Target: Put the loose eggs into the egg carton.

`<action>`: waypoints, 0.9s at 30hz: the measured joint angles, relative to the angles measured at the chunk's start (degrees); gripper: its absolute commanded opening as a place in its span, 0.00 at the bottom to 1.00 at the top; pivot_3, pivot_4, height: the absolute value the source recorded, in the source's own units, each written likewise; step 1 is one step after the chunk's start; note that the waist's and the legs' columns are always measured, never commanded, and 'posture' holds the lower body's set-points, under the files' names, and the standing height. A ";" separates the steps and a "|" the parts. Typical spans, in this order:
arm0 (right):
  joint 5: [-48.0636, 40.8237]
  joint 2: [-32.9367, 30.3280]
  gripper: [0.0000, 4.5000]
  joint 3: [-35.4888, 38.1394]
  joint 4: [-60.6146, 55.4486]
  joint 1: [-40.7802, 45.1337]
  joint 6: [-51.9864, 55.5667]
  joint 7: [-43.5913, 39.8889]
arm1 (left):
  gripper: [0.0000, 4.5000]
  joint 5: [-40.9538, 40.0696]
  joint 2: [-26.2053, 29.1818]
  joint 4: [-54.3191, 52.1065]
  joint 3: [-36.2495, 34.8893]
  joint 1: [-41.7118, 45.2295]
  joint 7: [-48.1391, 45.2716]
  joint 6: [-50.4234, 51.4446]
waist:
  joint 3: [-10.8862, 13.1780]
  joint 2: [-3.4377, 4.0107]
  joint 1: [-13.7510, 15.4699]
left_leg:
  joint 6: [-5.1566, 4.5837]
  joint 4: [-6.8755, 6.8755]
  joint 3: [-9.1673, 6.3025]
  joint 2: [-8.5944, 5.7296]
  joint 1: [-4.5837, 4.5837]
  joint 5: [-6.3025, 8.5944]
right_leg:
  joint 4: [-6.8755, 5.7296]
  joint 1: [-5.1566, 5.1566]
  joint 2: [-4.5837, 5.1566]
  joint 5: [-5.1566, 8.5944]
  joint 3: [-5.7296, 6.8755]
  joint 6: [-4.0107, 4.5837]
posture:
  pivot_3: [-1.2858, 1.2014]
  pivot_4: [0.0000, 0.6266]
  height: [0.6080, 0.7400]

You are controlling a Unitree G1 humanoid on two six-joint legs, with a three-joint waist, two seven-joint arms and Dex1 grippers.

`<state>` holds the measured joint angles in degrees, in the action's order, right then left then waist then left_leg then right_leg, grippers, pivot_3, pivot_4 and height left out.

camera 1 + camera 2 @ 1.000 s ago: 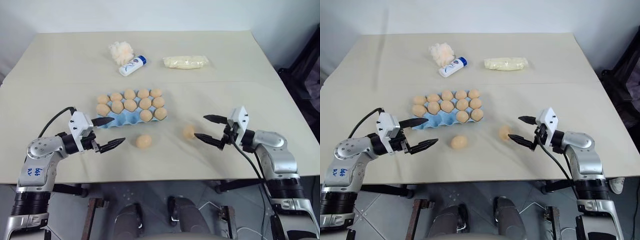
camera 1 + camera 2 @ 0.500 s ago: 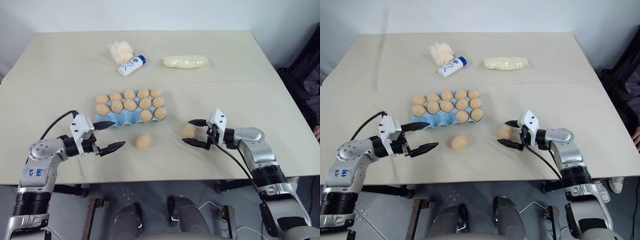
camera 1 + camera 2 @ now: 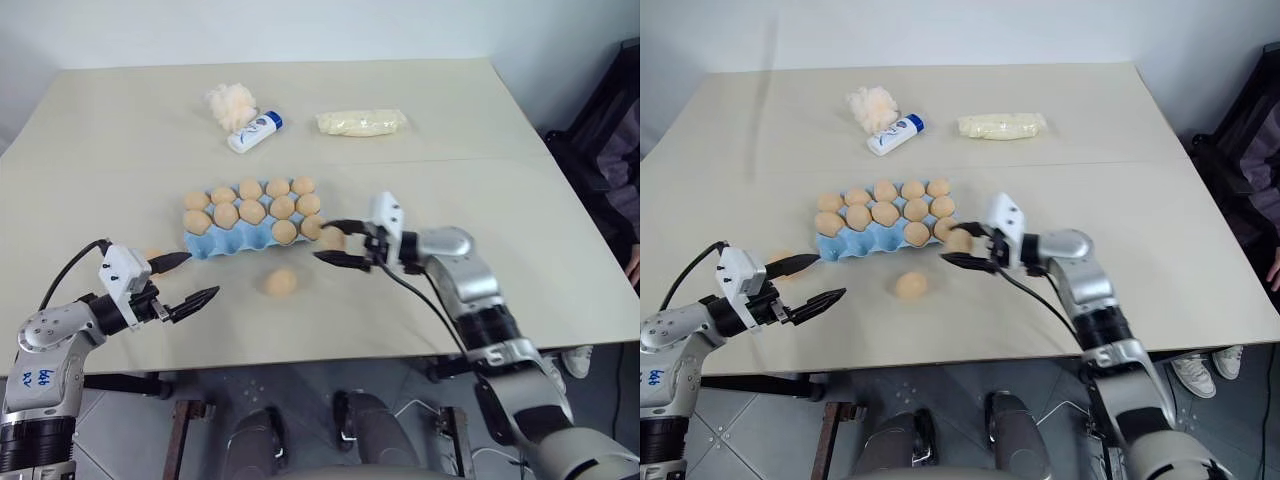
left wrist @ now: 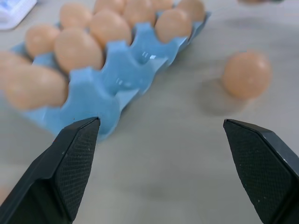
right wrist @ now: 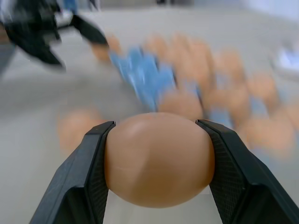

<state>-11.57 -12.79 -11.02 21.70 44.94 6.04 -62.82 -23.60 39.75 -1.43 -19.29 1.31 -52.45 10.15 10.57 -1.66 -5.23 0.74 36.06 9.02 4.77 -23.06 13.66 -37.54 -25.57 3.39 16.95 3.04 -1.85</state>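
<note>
Right hand (image 3: 333,247) clamped on one egg (image 5: 159,158), beside the egg carton (image 3: 232,240).
We judge it light, smooth, brittle: pinch gently across its sides. Left hand (image 3: 186,279) fingers apart, empty.

A beige counter (image 3: 520,210) carries a light blue egg carton (image 3: 225,243) near its middle, with one loose egg (image 3: 281,282) just in front of it and another egg (image 3: 152,256) off its left end. Toward the far edge lie a fluffy cream puff (image 3: 229,102), a white bottle (image 3: 254,131) touching it, and a pale yellow bag (image 3: 361,122)
</note>
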 measured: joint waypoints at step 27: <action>-2.19 -6.38 1.00 5.61 -6.12 -6.82 -2.23 -1.84 | 1.00 -1.73 -0.91 -4.27 1.00 0.78 1.94 2.58 | -0.04 -0.07 2.35 | 0.15 -0.10 -0.25 -0.07 -0.19 0.37 | 0.46 0.14 0.14 -0.03 0.38 -0.06 | 0.52 0.24 1.00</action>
<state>-13.76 -19.17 -5.41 15.58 38.12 3.81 -64.66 -25.34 38.84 -5.70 -18.29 2.09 -50.51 12.72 10.52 -1.73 -2.88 0.89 35.97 8.78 4.71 -23.25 14.03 -37.08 -25.43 3.53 16.92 3.42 -1.91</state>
